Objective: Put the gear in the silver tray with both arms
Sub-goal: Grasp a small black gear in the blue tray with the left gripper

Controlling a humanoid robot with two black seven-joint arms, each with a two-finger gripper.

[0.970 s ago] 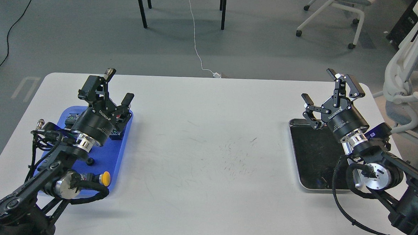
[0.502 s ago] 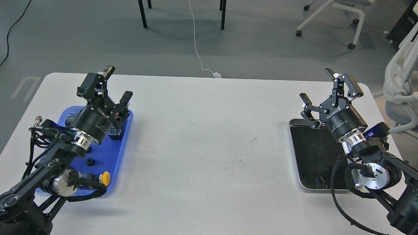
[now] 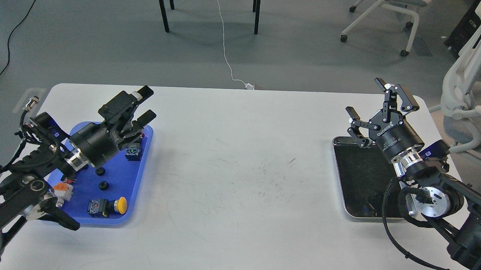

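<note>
Two small black gears point(image 3: 99, 171) point(image 3: 103, 184) lie on the blue plastic tray point(image 3: 121, 174) at the left. My left gripper point(image 3: 147, 103) is open and empty, tilted up and to the right above the tray's far right corner, apart from the gears. The silver tray point(image 3: 358, 172), shiny-rimmed with a dark scuffed bottom, sits at the right and holds nothing that I can see. My right gripper point(image 3: 378, 102) is open and empty, raised above the silver tray's far edge. My right arm hides the tray's right side.
The blue tray also holds a yellow push button point(image 3: 117, 204), an orange and white connector point(image 3: 61, 190) and a small dark block. The white table point(image 3: 239, 171) stretches between the trays. Office chairs stand beyond the right edge.
</note>
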